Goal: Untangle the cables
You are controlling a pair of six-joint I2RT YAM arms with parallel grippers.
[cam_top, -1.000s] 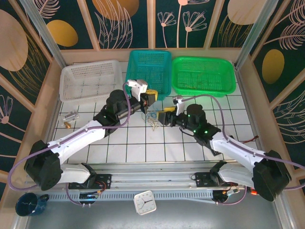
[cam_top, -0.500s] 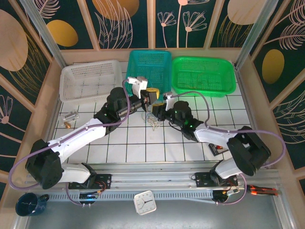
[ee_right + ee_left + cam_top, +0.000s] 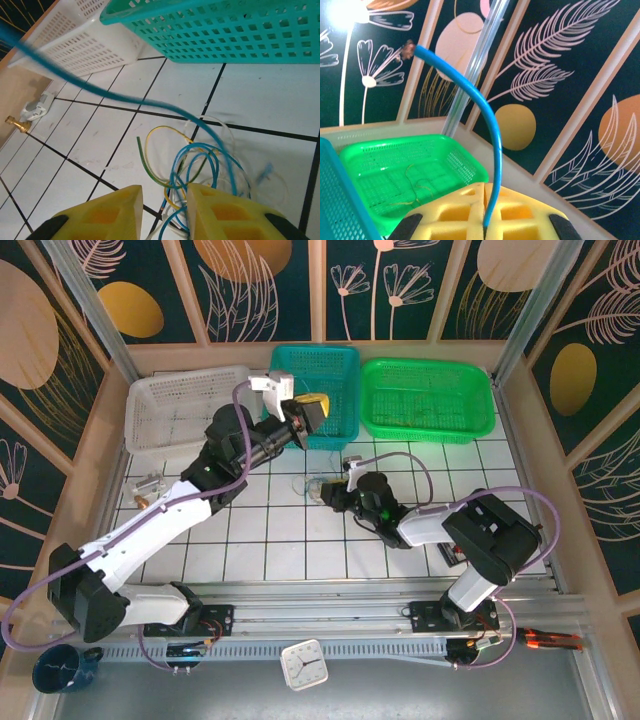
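The cables (image 3: 200,165) lie in a small loose tangle of blue, yellow-green and whitish strands on the white tiled table (image 3: 250,530), seen from above as a small tangle (image 3: 312,487). My left gripper (image 3: 316,406) hangs raised in front of the teal basket. In the left wrist view it (image 3: 485,225) is shut on one blue cable (image 3: 492,130), which arcs up and away from the yellow fingers. That blue cable (image 3: 100,90) curves slack and blurred across the right wrist view down into the tangle. My right gripper (image 3: 165,210) sits low at the tangle, open, with strands lying between its fingers.
Along the back stand a white basket (image 3: 190,405), a teal basket (image 3: 320,370) and a green basket (image 3: 425,400) holding thin yellowish wires (image 3: 412,185). A small clear piece and a brass fitting (image 3: 148,485) lie at the left. A clock (image 3: 303,663) sits at the near rail.
My left gripper has risen with the blue cable. My right arm has folded left and dropped down onto the tangle.
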